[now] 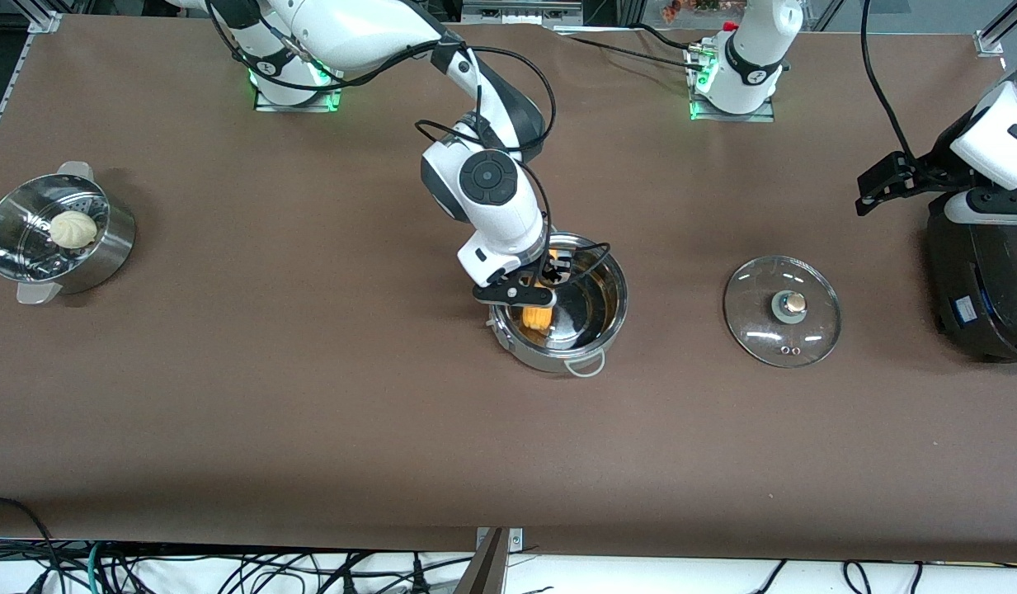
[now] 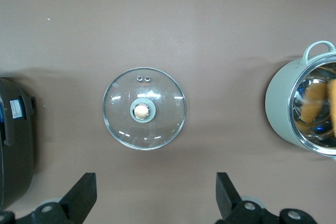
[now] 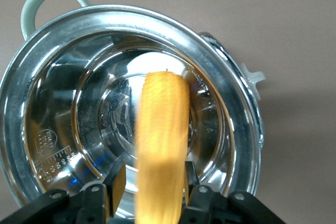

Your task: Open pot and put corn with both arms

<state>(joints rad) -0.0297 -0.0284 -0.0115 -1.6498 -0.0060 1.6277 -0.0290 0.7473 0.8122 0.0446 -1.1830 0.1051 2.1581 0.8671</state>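
Now the right gripper (image 1: 539, 290) releases the corn (image 3: 160, 145) over the open pot (image 1: 611, 318). The left gripper (image 2: 152, 195) waits spread above the lid (image 2: 144, 108).

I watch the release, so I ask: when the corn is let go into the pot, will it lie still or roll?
The corn, released by the right gripper over the open pot, is a smooth stubby cylinder, so it may roll. The pot's shiny, probably slick bottom would hardly brake it, but the wall should contain it. It looks stiff, unlikely to bend.
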